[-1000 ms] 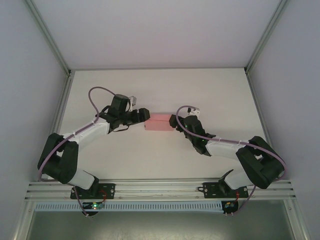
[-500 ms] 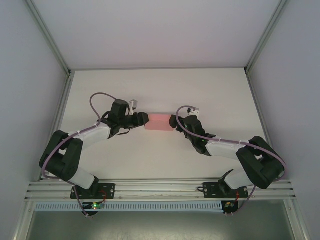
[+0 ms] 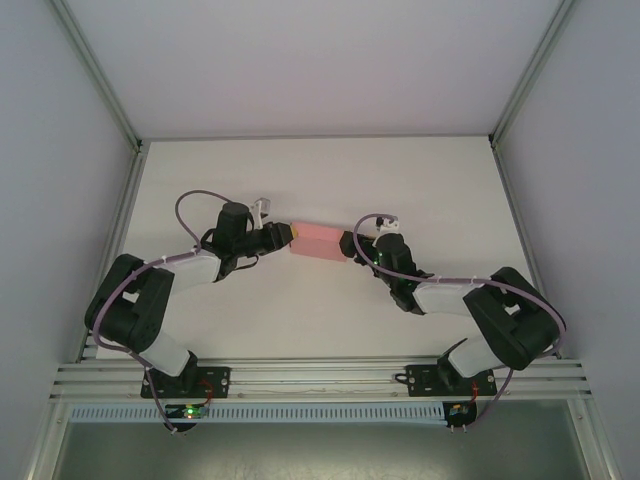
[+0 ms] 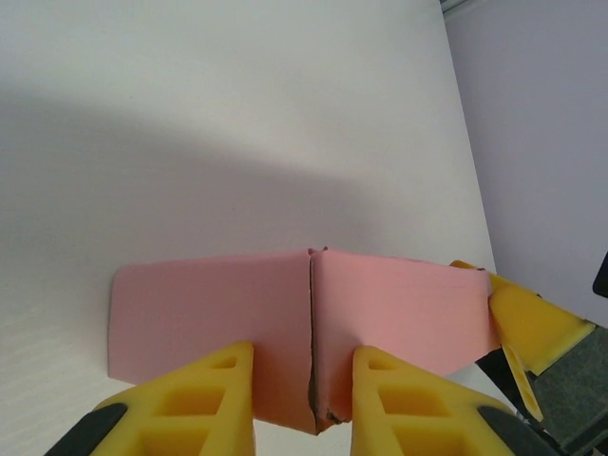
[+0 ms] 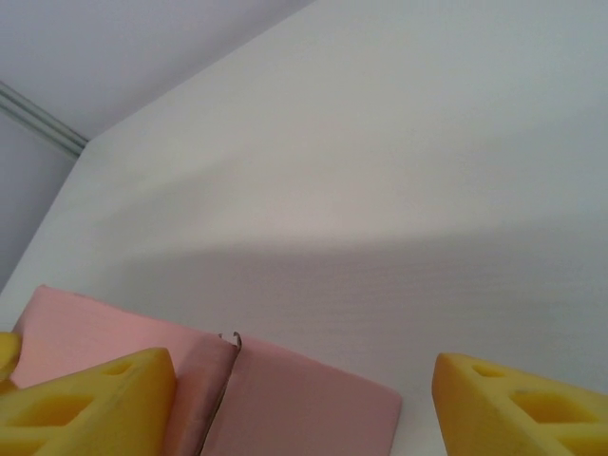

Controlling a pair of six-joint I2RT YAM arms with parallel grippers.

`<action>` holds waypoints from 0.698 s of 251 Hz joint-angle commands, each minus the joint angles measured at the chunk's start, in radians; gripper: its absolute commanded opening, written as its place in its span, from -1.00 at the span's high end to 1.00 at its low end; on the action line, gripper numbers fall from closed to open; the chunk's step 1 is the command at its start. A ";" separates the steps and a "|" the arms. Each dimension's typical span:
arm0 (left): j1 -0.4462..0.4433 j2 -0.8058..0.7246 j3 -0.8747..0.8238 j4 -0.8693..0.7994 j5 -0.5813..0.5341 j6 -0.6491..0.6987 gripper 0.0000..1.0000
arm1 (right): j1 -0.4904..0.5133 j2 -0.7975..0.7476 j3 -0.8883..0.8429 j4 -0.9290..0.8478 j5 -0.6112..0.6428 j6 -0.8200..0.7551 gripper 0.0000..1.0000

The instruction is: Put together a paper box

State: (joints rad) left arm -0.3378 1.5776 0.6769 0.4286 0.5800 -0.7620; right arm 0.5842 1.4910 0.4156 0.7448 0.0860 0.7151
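Left wrist view: left gripper [image 4: 304, 351] straddles the near corner of the small pink card box [image 4: 209, 313] on the white desk [image 4: 190, 114]; I cannot tell whether it pinches. Right gripper [image 5: 304, 366] gapes around the opposite end, probably steadying it for pressing.

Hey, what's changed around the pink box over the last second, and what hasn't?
The left gripper has narrowed its fingers in on the left end of the pink box, and that arm's elbow has drawn back toward its base. The box has turned slightly, left end farther away. The right gripper stays open at the box's right end.
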 commanded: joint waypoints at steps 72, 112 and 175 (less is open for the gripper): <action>0.005 0.065 -0.003 -0.223 0.008 -0.063 1.00 | 0.002 0.094 -0.079 -0.231 -0.110 -0.094 -0.19; 0.005 0.063 0.065 -0.303 0.007 -0.044 0.88 | -0.003 0.086 -0.003 -0.329 -0.127 -0.070 -0.25; 0.002 0.048 0.201 -0.416 -0.028 0.010 0.16 | -0.007 0.022 0.143 -0.485 -0.103 -0.080 -0.34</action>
State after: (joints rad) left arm -0.3309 1.5997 0.8188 0.1989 0.5686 -0.7727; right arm 0.5598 1.4979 0.5304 0.5926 0.0425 0.6765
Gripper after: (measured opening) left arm 0.364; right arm 0.663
